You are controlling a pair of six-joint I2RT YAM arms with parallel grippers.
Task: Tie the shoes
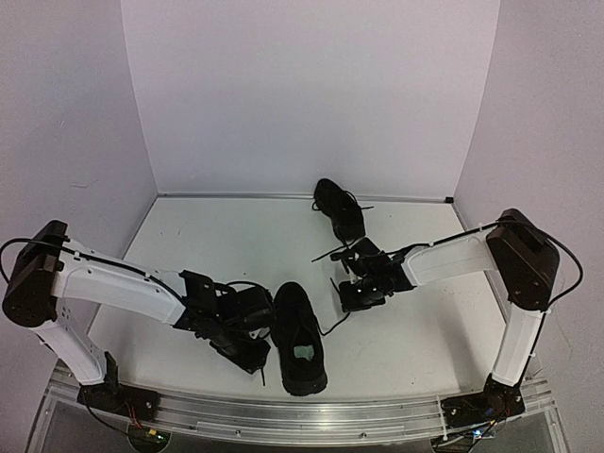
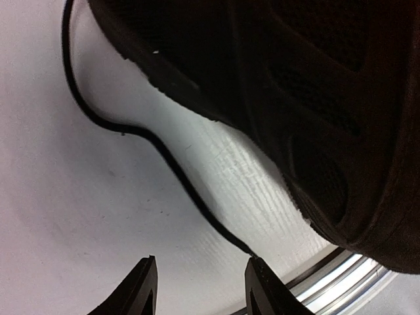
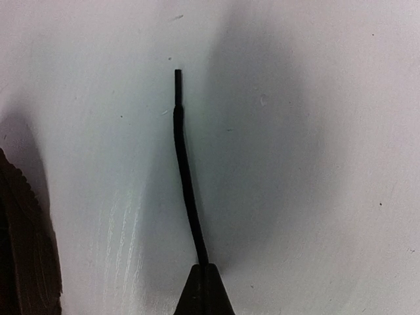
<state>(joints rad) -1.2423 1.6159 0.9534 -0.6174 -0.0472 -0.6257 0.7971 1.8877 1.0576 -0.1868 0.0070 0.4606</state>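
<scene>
Quick rundown for you, closest stuff first. Your left gripper had its jaws sitting apart with nothing pinched between them. A loose lace ended just beside one fingertip and snaked away ahead of the jaws. The near shoe lay right past that, ahead and off to one side, flat on the table.

Your right gripper was clenched tight on a lace end, and its stiff tip poked straight out ahead of the jaws over bare tabletop. Couldn't tell which shoe that lace belonged to. The far shoe sat beyond the right jaws, up by the back wall, well apart from your left ones.
</scene>
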